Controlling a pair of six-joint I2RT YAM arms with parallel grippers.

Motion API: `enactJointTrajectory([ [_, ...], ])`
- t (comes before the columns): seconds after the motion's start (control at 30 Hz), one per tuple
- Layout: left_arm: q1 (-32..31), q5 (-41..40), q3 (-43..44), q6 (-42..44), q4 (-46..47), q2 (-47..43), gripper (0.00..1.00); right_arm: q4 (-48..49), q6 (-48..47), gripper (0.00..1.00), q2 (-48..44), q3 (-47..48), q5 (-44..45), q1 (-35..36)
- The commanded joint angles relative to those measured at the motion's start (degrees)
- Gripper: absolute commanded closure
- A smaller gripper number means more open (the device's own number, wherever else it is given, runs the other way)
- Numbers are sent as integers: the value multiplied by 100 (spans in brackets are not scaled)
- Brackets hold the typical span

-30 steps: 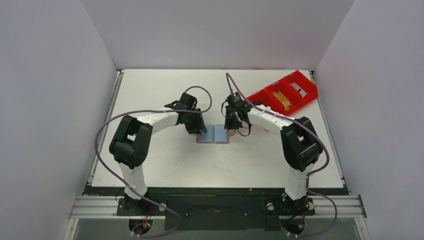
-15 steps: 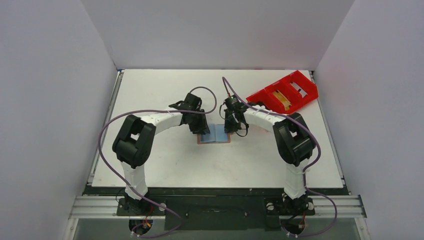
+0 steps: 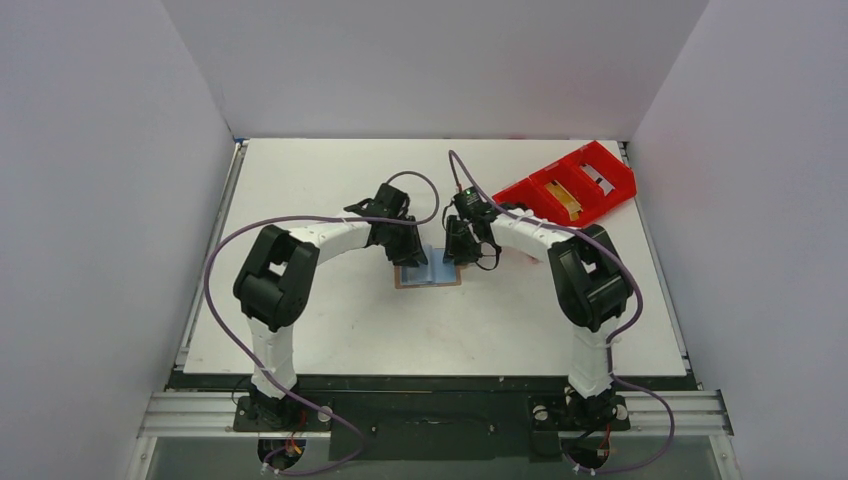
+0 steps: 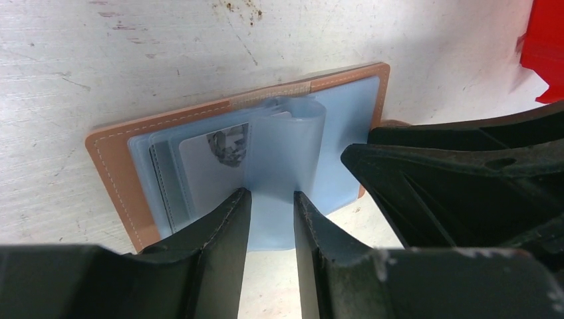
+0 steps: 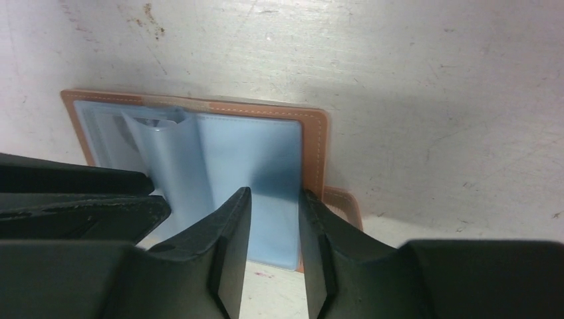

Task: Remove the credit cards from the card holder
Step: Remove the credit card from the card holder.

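The card holder [image 3: 430, 272] lies open on the table, tan outside, pale blue inside. In the left wrist view its tan border [image 4: 116, 159] frames clear sleeves, and a pale card [image 4: 223, 156] with a dark print shows in one of them. A blue middle leaf [image 4: 286, 133] curls upward. My left gripper [image 3: 410, 252] hangs over that leaf, its jaws [image 4: 271, 194] a little apart and pinching nothing. Over the holder's right half [image 5: 266, 143], by the small tab [image 5: 346, 203], my right gripper [image 3: 456, 250] is also open [image 5: 276, 193]. Both sets of fingertips are low and close together.
A red compartment tray [image 3: 570, 185] with a yellow item sits at the back right; its corner shows in the left wrist view [image 4: 545, 46]. White walls enclose the table on three sides. The right gripper's black body [image 4: 465, 179] crowds the left wrist view.
Both grippers have drawn closer together over the holder. The right jaws narrowed, then widened again. The blue middle leaf now stands up between the two halves.
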Motion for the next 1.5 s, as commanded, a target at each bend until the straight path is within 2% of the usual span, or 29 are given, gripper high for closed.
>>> enactJointTrajectory([
  [0.0, -24, 217, 190, -139, 135, 145, 72, 336, 92, 68, -518, 9, -343, -99],
  [0.17, -3, 553, 159, -460, 324, 217, 73, 690, 201, 63, -822, -277, -486, 55],
  [0.3, 38, 819, 119, -673, 474, 279, 73, 1228, 417, 63, -804, -615, -744, 148],
  [0.47, 72, 1014, 70, -867, 659, 351, 74, 1408, 465, 64, -787, -876, -770, 159],
  [0.63, 81, 1077, 111, -943, 688, 381, 75, 1236, 299, 64, -1009, -992, -460, 152],
  [0.97, 65, 1132, 274, -977, 684, 475, 75, 868, -223, 59, -2230, -1104, 483, 272],
  [1.47, 73, 1221, 338, -997, 698, 556, 76, 1335, -355, 61, -1375, -1329, 39, 364],
])
